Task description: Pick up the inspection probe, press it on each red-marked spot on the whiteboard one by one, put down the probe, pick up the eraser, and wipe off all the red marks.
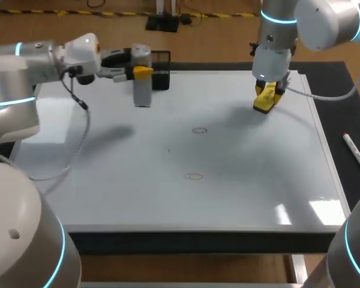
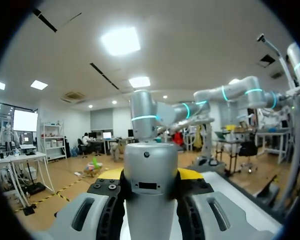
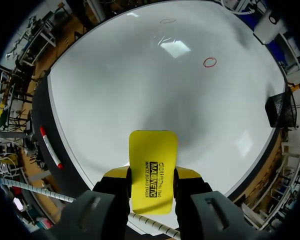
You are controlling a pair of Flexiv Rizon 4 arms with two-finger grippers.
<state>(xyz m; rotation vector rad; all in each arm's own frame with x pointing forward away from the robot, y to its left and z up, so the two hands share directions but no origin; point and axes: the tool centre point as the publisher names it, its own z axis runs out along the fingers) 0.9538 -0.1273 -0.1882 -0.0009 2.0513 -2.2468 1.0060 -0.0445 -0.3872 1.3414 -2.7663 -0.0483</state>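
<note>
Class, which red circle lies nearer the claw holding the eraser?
The rear circle: it sits closer to the right claw than the front circle does.

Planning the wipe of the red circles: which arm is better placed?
Right: the right gripper is shut on the eraser over the whiteboard; the left gripper holds the probe.

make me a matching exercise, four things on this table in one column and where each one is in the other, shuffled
Things
1. inspection probe
2. yellow eraser
3. red marker
4. red circles

Places
A. lying on the black mat beside the whiteboard
B. drawn on the whiteboard
C. held in the right gripper
D. held in the left gripper

Pairs: 1-D, 2-C, 3-A, 4-B
</note>
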